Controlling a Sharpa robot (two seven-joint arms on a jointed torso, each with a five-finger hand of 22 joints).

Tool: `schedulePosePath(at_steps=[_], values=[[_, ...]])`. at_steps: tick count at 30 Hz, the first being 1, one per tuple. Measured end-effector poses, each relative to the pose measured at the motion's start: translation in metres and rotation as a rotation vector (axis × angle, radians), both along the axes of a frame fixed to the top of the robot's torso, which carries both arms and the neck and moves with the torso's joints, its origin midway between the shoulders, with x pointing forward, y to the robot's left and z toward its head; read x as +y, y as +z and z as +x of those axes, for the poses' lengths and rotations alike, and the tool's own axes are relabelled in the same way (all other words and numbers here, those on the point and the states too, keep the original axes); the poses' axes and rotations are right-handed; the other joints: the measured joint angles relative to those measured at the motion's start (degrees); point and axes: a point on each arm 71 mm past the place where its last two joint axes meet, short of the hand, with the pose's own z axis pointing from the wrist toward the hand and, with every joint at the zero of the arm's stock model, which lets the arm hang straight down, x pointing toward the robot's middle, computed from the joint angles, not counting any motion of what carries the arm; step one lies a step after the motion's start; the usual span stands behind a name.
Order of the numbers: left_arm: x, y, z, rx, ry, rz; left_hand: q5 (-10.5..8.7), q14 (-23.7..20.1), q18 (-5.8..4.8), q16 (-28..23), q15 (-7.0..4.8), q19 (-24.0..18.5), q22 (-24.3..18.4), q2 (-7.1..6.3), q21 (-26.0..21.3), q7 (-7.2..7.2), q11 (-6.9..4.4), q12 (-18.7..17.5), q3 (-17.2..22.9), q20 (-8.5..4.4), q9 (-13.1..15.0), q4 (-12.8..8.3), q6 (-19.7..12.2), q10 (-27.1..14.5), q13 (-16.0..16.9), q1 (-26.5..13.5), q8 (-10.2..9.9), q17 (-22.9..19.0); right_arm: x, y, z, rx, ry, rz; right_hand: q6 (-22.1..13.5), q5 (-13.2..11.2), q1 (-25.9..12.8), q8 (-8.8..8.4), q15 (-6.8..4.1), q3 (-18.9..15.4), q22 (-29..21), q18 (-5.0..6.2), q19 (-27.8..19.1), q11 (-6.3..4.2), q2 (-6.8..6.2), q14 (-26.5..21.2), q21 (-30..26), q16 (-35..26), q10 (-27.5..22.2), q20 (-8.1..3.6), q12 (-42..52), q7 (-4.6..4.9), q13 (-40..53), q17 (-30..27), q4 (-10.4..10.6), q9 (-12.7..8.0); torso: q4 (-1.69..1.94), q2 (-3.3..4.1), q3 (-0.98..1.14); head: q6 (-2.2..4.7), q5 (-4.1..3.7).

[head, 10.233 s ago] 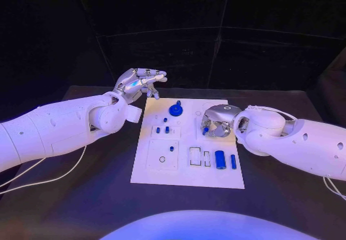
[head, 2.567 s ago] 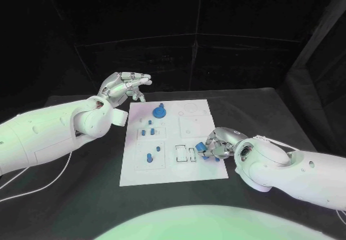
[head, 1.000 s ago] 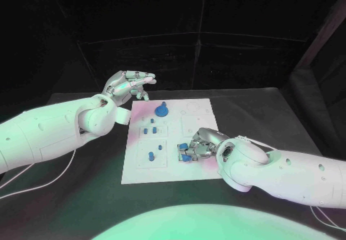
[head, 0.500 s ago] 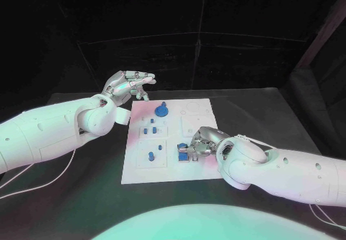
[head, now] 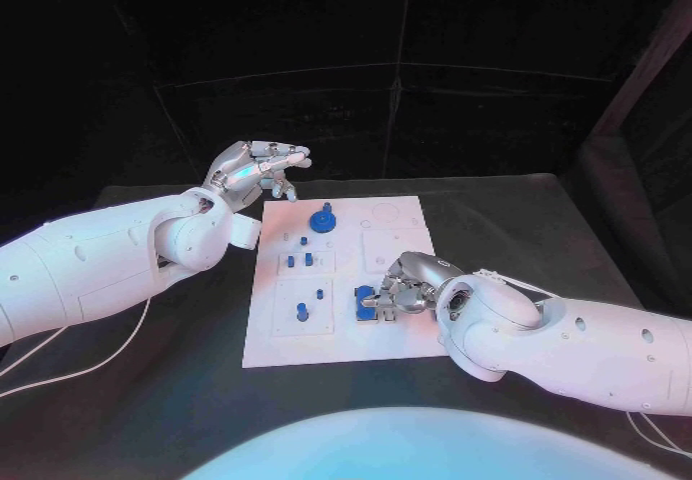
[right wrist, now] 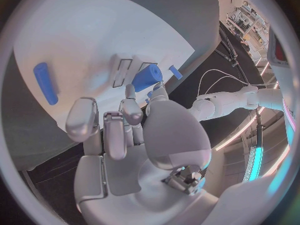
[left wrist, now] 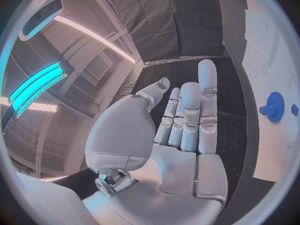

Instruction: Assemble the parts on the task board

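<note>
The white board (head: 340, 345) is lying in the middle of the black desk (head: 548, 225), long side running from near to far. The right robot hand (head: 400, 291) is hovering low over the near right part of the board, beside the small rectangular slots. Its fingertips (right wrist: 129, 91) are pinching a blue cylinder (right wrist: 147, 77); in the right wrist view the cylinder is sitting right at those slots, its end tilted toward the board. I cannot tell whether it is already touching the surface. From above, the same piece is showing as a blue patch at the hand's left side, over the slots.

Another blue rod (right wrist: 45, 82) is lying flat on the board, well apart from the held one, off toward the board's edge in the wrist view.

The left robot hand (head: 257, 166) is hanging in the air past the board's far left corner, not touching anything. Its fingers (left wrist: 190, 110) are lying close together and nearly straight in the left wrist view, with nothing between them, while from above the tips are looking loosely bent.

Near the far end of the board a blue gear (head: 322, 220) is standing on its post; it is also showing at the board's edge in the left wrist view (left wrist: 274, 106). Just nearer than it, two short blue pegs (head: 302, 261) are standing side by side in an oblong plate, and nearer still two more blue pegs are sitting in the left near plate.
</note>
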Motion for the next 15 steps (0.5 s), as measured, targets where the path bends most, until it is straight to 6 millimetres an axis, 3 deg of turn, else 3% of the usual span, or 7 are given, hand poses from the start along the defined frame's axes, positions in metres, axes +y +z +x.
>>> schedulePosePath(at_steps=[6,11,15], values=[[-0.0002,-0.0002,0.0003,0.001,-0.001,0.0,0.0,0.0,0.0,0.0,0.0,0.0,0.0,0.0,0.0,0.0,0.0,0.0,0.0,0.0,0.0,0.0,0.0,0.0,0.0,0.0,0.0,0.0,0.0035,0.0017,-0.0014,-0.01,0.031,0.011,0.0,-1.0,2.5,0.0,0.0,0.3,0.4,0.0,0.0,-0.22,-0.29,0.0,0.0,0.0,0.2,0.0,0.2,0.0,0.5,0.0,-0.9,0.3,0.02,0.03,-0.01,-0.13,-0.05],[-0.0008,-0.0003,0.0003,0.002,-0.003,0.0,0.0,0.0,0.0,0.0,0.0,0.0,0.0,0.0,0.0,0.0,0.0,0.0,0.0,0.0,0.0,0.0,0.0,0.0,0.0,0.0,0.0,0.0,0.0012,0.0003,0.0018,-0.017,0.032,0.001,0.2,-1.0,4.0,0.29,0.0,0.7,0.7,0.0,0.0,-0.22,0.79,0.0,0.3,0.0,0.2,0.0,0.2,-0.21,0.7,0.0,-1.7,0.5,0.1,0.02,-0.07,-0.28,-0.14],[-0.0006,-0.0004,0.0004,0.003,-0.003,0.001,0.0,0.0,0.0,0.0,0.0,0.0,0.0,0.0,0.0,0.0,0.0,0.0,0.0,0.0,0.0,0.0,0.0,0.0,0.0,0.0,0.0,0.0,-0.0015,-0.0019,0.004,-0.018,0.029,-0.013,0.2,-0.7,5.0,0.51,0.01,0.9,0.9,0.0,0.0,-0.43,0.81,0.0,0.3,0.0,0.4,0.0,0.2,-0.21,0.9,0.0,-2.0,0.6,0.12,0.0,-0.07,-0.38,-0.08]])
